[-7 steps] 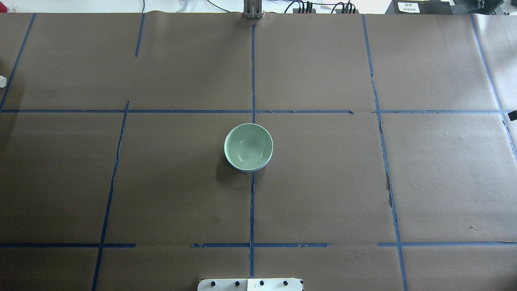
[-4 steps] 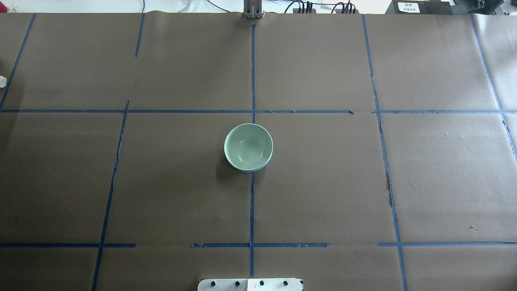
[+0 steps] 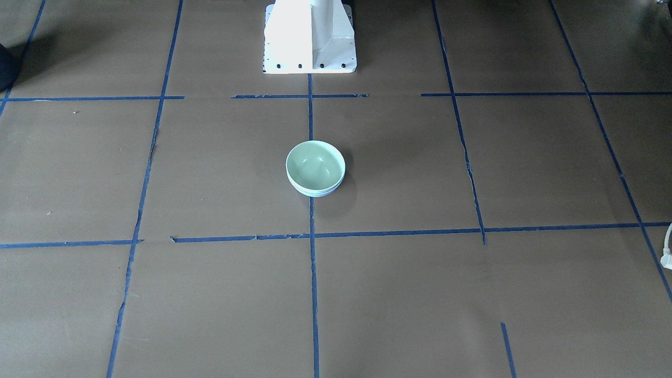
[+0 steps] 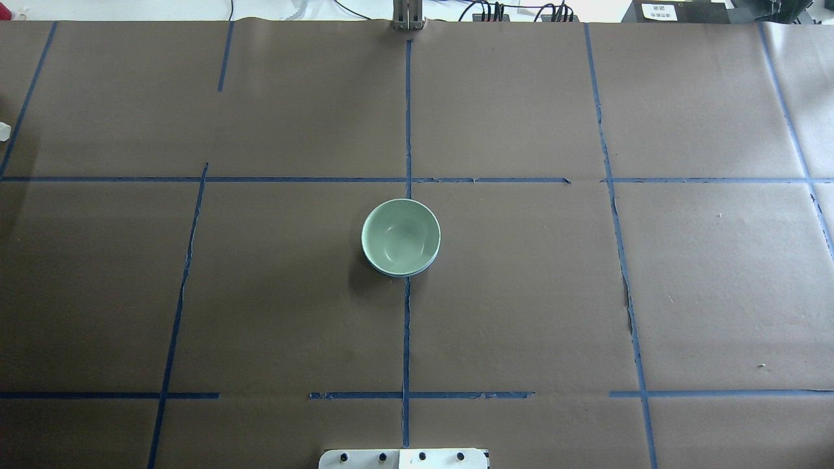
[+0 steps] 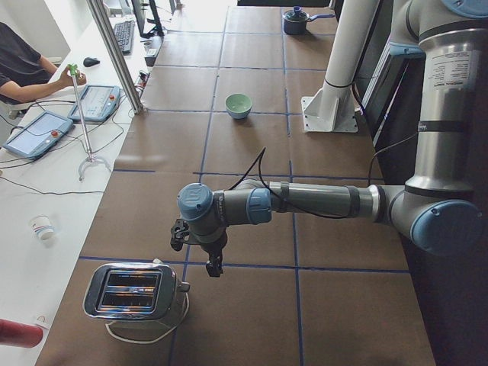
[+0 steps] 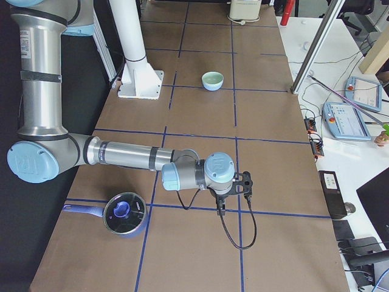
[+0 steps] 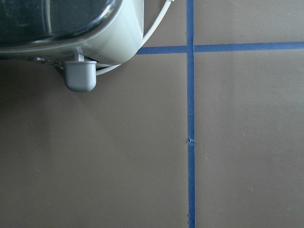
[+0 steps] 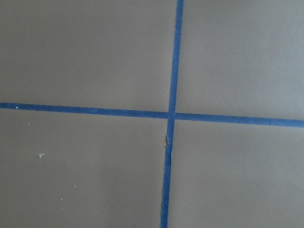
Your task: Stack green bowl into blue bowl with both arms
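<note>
A green bowl (image 3: 315,164) sits inside blue bowl (image 3: 315,192) on tabletop (image 3: 446,173); left arm (image 5: 305,200) and right arm (image 6: 127,155) reach out level; left pincer (image 5: 215,265) and right pincer (image 6: 220,208) point down, opening impossible to tell.

We find the counter (image 4: 521,293) brightly and fairly evenly lit, paler toward the overhead view's upper right and dimmer along its left edge. The strip beyond the far edge is blown out to white. The green bowl (image 4: 401,236) throws a soft shadow to its near left there, and its glossy inside carries a faint highlight. The white pedestal (image 3: 310,37) is overexposed. The toaster (image 7: 71,28) shows chrome glare and looks slightly soft. The tape lines (image 8: 173,114) are sharp.
</note>
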Robot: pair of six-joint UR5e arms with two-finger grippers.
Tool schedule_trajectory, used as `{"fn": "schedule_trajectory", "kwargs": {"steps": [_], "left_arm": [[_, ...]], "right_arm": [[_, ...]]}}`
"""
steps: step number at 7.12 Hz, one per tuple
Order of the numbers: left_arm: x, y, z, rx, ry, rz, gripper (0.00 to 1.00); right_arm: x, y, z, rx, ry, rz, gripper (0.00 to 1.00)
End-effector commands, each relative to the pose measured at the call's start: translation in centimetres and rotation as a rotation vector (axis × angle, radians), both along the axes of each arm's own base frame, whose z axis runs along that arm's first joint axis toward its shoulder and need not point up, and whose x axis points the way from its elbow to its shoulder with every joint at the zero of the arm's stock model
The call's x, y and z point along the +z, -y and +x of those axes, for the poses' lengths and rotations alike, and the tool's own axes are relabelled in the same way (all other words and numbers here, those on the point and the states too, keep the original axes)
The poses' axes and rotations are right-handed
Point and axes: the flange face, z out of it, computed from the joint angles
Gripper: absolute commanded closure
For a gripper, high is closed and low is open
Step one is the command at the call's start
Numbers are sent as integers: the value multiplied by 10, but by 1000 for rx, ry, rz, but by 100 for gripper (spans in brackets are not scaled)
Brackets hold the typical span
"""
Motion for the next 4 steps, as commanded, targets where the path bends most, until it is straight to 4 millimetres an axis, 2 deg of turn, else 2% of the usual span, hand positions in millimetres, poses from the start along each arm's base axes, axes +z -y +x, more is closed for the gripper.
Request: {"fn": "schedule_trajectory", "kwargs": {"steps": [1,4], "left_arm": [[-2,1,0,0,0,4,0],[-4,4,1,2,0,9,0]], "right_arm": [[-20,-7,5,5,0,-35,0],[-19,-7,5,3,-1,-32,0]]}}
